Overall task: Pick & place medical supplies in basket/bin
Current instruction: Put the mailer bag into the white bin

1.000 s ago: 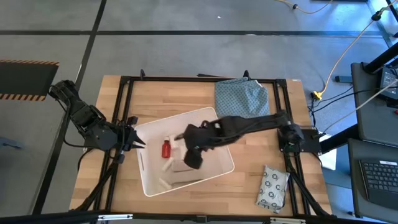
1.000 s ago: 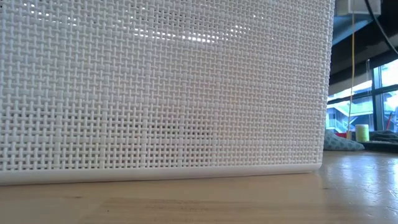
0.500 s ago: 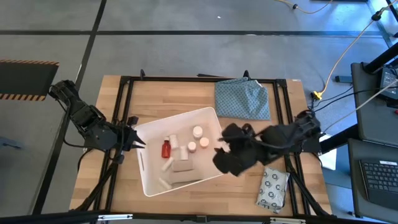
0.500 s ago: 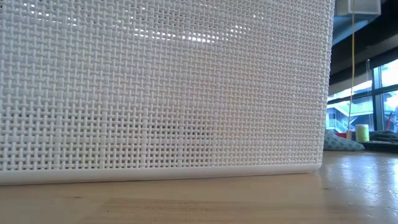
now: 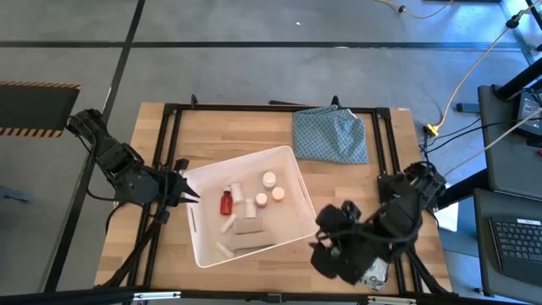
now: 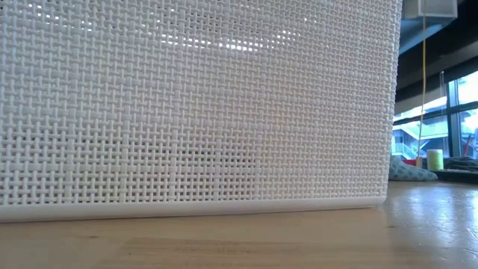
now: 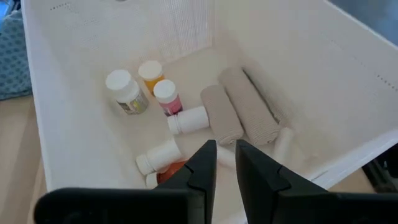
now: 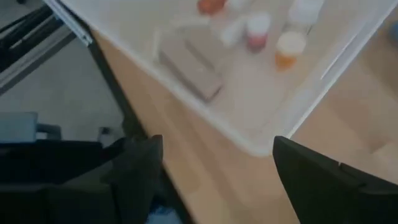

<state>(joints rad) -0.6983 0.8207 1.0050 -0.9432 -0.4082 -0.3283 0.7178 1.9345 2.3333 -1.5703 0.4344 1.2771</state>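
The white basket [image 5: 203, 246] stands mid-table and fills the low view with its woven wall [image 6: 194, 104]. Inside lie a red bottle [image 5: 226, 203], white bottles [image 5: 269, 180], short white tubes [image 7: 186, 120] and beige rolls [image 7: 239, 115]. My left gripper [image 5: 185, 191] hovers at the basket's left rim, shut but for a narrow slit [image 7: 226, 155], holding nothing. My right gripper [image 5: 334, 254] hangs open [image 8: 217, 162] near the table's front right, outside the basket's near right corner [image 8: 249, 140]. It covers most of the ring-printed packet [image 5: 378, 269], which lies flat on the table.
A blue-green patterned cloth [image 5: 330, 135] lies at the table's far right. A black frame [image 5: 271, 108] runs around the table top. Bare wood shows between the basket and the cloth, and left of the basket at the front.
My right gripper has left the basket and swung toward the table's right and near edges, rising a little and rolling its wrist, until it is over the packet. The white bottles it covered show again. The basket and my left gripper have kept still.
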